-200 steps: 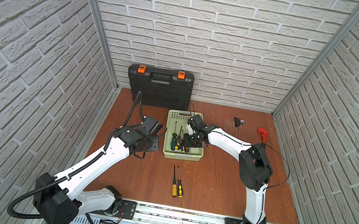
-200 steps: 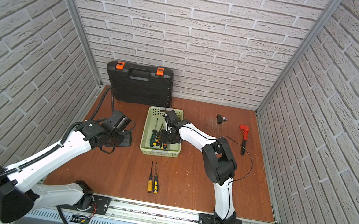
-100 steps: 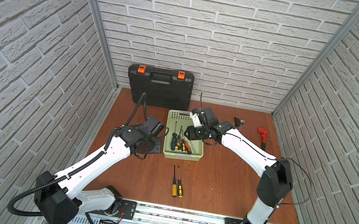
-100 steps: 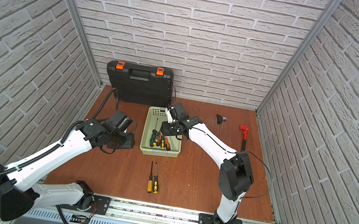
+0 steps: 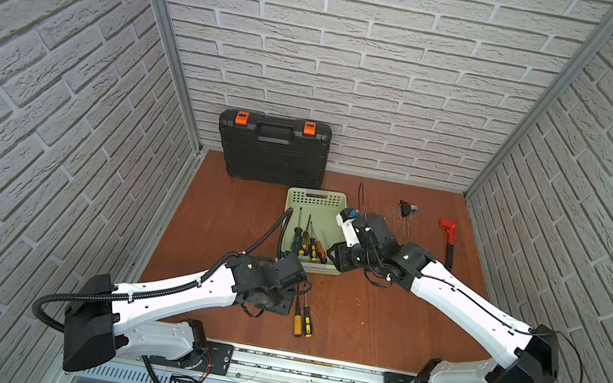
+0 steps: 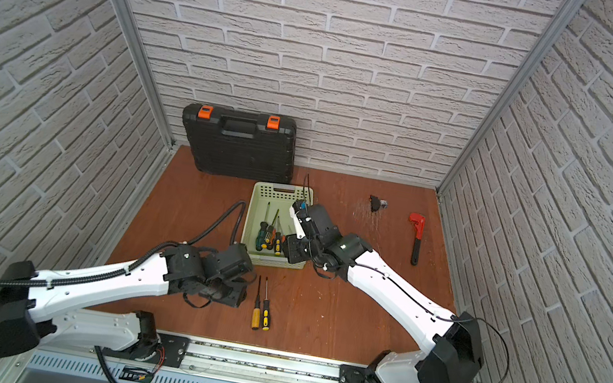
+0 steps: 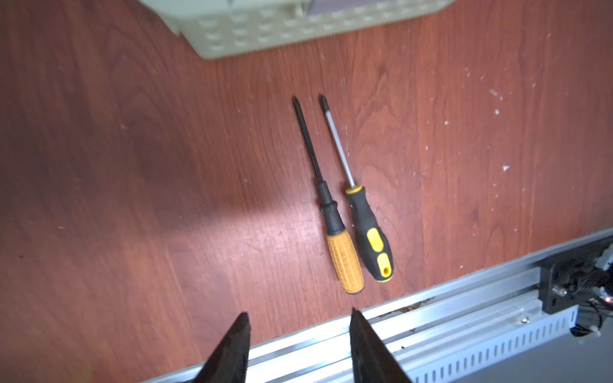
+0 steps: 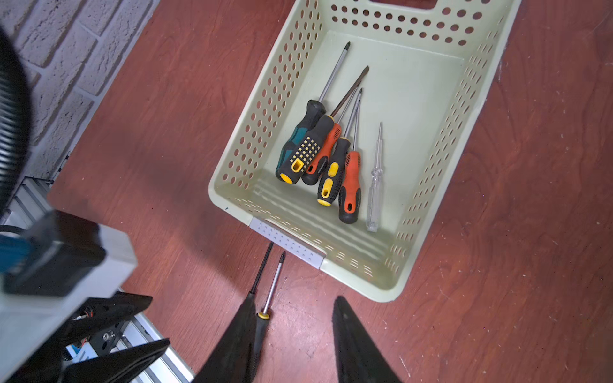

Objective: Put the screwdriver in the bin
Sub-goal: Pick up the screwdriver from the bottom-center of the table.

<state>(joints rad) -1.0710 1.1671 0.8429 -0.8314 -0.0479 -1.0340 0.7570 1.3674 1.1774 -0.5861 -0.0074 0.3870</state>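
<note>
Two screwdrivers lie side by side on the wooden table in front of the bin, one with an orange handle [image 5: 299,320] [image 7: 343,258], one black and yellow [image 5: 309,319] [image 7: 373,245]. The pale green bin [image 5: 318,198] [image 8: 431,185] holds several screwdrivers [image 8: 325,156]. My left gripper [image 7: 298,316] [image 5: 279,304] hovers just left of the two on the table, open and empty. Above the bin's near right corner, my right gripper [image 8: 295,300] [image 5: 340,257] is open and empty too.
A black toolcase [image 5: 271,153] leans on the back wall behind the bin. A red pipe wrench [image 5: 448,241] and a small black part [image 5: 405,208] lie at the back right. An aluminium rail [image 5: 309,366] borders the table's front edge. Brick walls close three sides.
My right gripper has drawn back out of the bin toward its near right corner. My left arm has swung from beside the bin to the two screwdrivers on the table, jaws narrowing slightly.
</note>
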